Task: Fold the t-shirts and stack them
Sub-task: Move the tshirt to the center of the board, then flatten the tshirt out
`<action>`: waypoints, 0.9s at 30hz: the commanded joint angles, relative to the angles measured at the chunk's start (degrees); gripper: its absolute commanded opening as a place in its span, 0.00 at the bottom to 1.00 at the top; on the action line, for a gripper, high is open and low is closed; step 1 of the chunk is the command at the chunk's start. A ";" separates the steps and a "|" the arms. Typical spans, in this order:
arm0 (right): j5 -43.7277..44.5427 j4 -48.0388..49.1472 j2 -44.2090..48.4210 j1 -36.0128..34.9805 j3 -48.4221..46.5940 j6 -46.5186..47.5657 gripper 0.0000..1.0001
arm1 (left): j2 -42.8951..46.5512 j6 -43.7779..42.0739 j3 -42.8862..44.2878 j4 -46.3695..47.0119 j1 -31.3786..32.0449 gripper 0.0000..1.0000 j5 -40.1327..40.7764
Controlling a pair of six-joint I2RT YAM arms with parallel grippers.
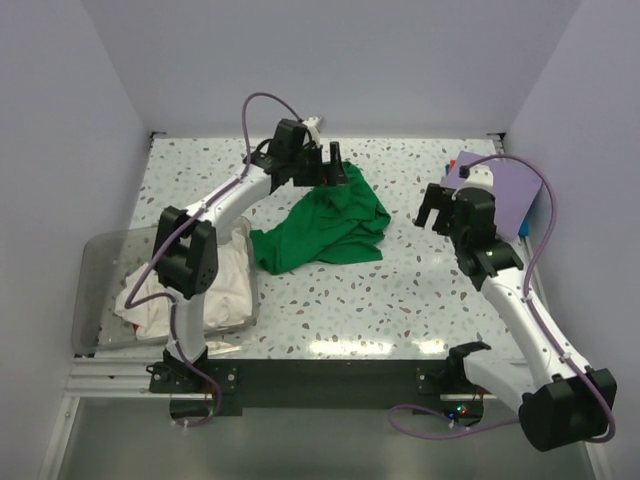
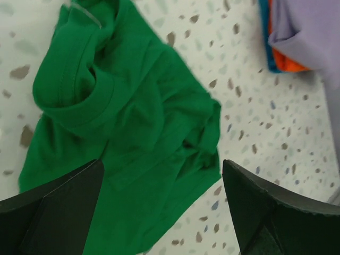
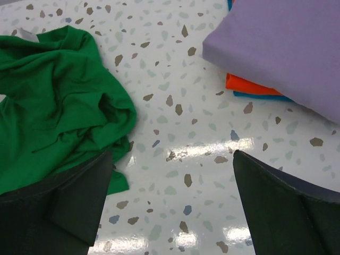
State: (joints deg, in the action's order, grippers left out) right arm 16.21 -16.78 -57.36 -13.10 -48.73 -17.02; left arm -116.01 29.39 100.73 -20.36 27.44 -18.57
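Now: green t-shirt (image 1: 325,228) crumpled mid-counter (image 1: 350,300), nearer the far edge, lying loose. Left pincer (image 1: 335,152) above its far end, spread wide, gripping nothing. Right pincer (image 1: 433,208) off to its right, wide too, empty. Lavender t-shirt (image 1: 500,190) folded at the far right corner. White t-shirts (image 1: 225,285) heaped in the bin (image 1: 95,300), near left corner.

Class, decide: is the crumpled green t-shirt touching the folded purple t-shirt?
Apart. The right wrist view shows a wide strip of bare speckled table between the green t-shirt and the purple t-shirt.

No legible text — neck tag (image 3: 27,34) on the green t-shirt (image 3: 58,111) is unreadable.
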 commanded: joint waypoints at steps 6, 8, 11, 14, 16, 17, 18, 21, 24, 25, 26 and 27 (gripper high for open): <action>-12.95 6.49 -12.05 -0.08 -2.50 0.32 0.96 | 15.36 -3.03 -18.25 -6.89 -0.11 0.98 13.82; -15.06 6.84 -16.97 -0.08 -4.96 0.67 0.95 | 17.30 -1.00 -21.96 -5.31 -0.11 0.98 14.17; -17.86 7.63 -23.46 -0.43 -8.57 1.55 0.95 | 18.97 0.32 -26.45 -4.69 -0.11 1.00 15.49; -19.80 8.34 -29.01 -0.61 -11.73 1.81 0.94 | 18.27 0.32 -27.43 -5.56 -0.11 1.00 15.75; -20.60 9.30 -31.75 -0.61 -14.10 1.81 0.94 | 16.44 0.32 -27.25 -6.53 -0.11 1.00 16.19; -21.82 9.48 -32.98 -0.61 -14.98 1.90 0.93 | 15.73 0.23 -27.16 -6.88 -0.11 1.00 16.54; -22.53 9.57 -35.77 -0.69 -16.03 1.81 0.93 | 15.11 0.15 -27.16 -6.89 -0.11 1.00 16.46; -25.25 9.39 -41.22 -0.87 -21.04 1.99 0.91 | 12.48 -0.38 -26.20 -6.71 -0.11 0.95 17.60; -28.15 8.34 -46.59 -1.05 -24.90 2.51 0.89 | 9.58 -1.52 -24.62 -6.71 -0.11 0.94 18.39; -28.77 8.08 -47.74 -1.13 -25.71 2.51 0.89 | 7.74 -1.79 -24.01 -7.41 -0.11 0.94 20.22; -29.30 7.73 -48.80 -1.31 -26.50 2.51 0.88 | 6.77 -2.05 -23.56 -7.50 -0.11 0.94 20.67; -29.74 7.55 -49.85 -1.48 -27.64 2.60 0.87 | 6.06 -2.40 -23.12 -7.50 -0.11 0.94 20.85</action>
State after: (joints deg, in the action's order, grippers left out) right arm -9.34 -9.45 -105.56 -13.93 -72.62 -15.33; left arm -108.12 28.69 74.65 -27.53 27.40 -0.49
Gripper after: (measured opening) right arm 0.874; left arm 0.942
